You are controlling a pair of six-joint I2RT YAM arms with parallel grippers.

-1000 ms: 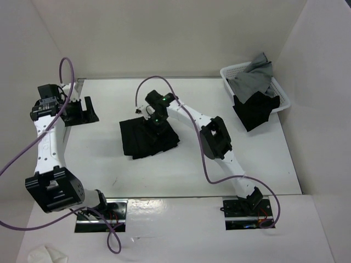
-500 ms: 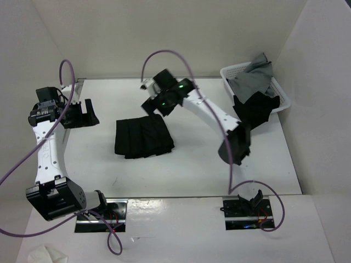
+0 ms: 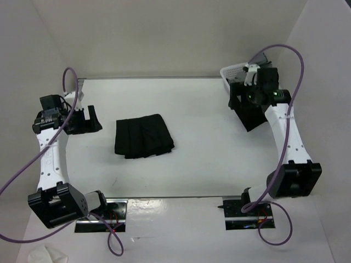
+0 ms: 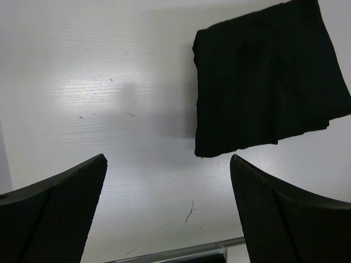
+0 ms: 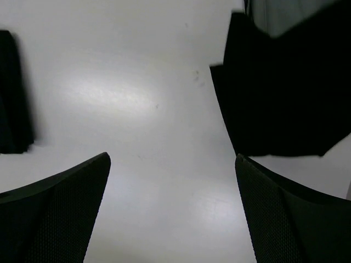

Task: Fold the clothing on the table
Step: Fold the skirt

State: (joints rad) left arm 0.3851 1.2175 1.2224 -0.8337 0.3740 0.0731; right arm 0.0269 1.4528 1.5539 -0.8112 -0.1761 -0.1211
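- Black pleated thin-fabric skirt [image 3: 143, 136]: folded into a compact, roughly rectangular stack, flat on the white flat surface [image 3: 208, 148]. Nothing is touching it.
- Left wrist view: skirt [image 4: 269, 82] fills the upper right, with stepped layer edges showing along its lower right side. Bare surface [image 4: 109, 82] lies between it and the camera.
- Left pincer [image 3: 86, 119]: left of the skirt, near it but clear of it. Jaws spread wide, holding nothing.
- Its own camera confirms this for the left pincer [image 4: 167, 164]: the black mesh-textured fingers [image 4: 60, 213] frame only white surface, and the skirt's near corner sits ahead of the gap, not in it.
- Right pincer [image 3: 239, 97]: well to the right of the skirt and further back, over a plain black unpleated garment [image 3: 253, 118]. Jaws wide apart, empty.
- Right wrist view: right pincer [image 5: 173, 159] has only bare surface [image 5: 137, 109] between its fingers. The garment [image 5: 285, 93] lies ahead to the upper right, and a sliver of the skirt [image 5: 11, 93] shows at the far left edge.
- White mesh plastic basket [image 3: 226, 73]: well right of the skirt, at the back. The black garment hangs out over the basket's near edge onto the surface.
- White walls [image 3: 164, 38] close in behind and on both sides of the skirt.
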